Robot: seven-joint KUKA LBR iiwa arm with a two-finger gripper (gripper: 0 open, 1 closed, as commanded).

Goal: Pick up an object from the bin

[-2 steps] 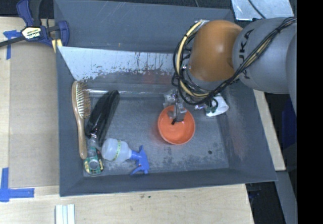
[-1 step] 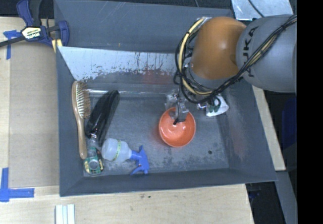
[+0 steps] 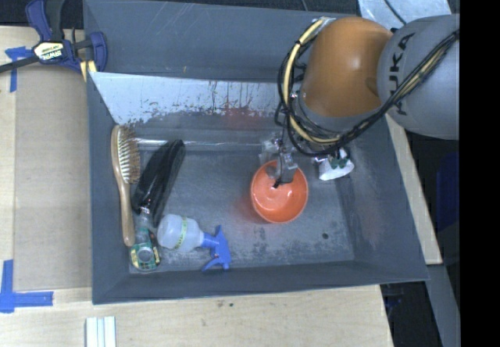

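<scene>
My gripper hangs right over the round orange object near the middle of the bin. Spread or pressed together, I cannot tell.

Tool mostly hidden under the arm's orange cover; its tip blocks the top of the orange round thing. White piece half under cables, can't ID. Small greenish item in bin's near-left corner: too small to tell. Arm cut off at right.
</scene>
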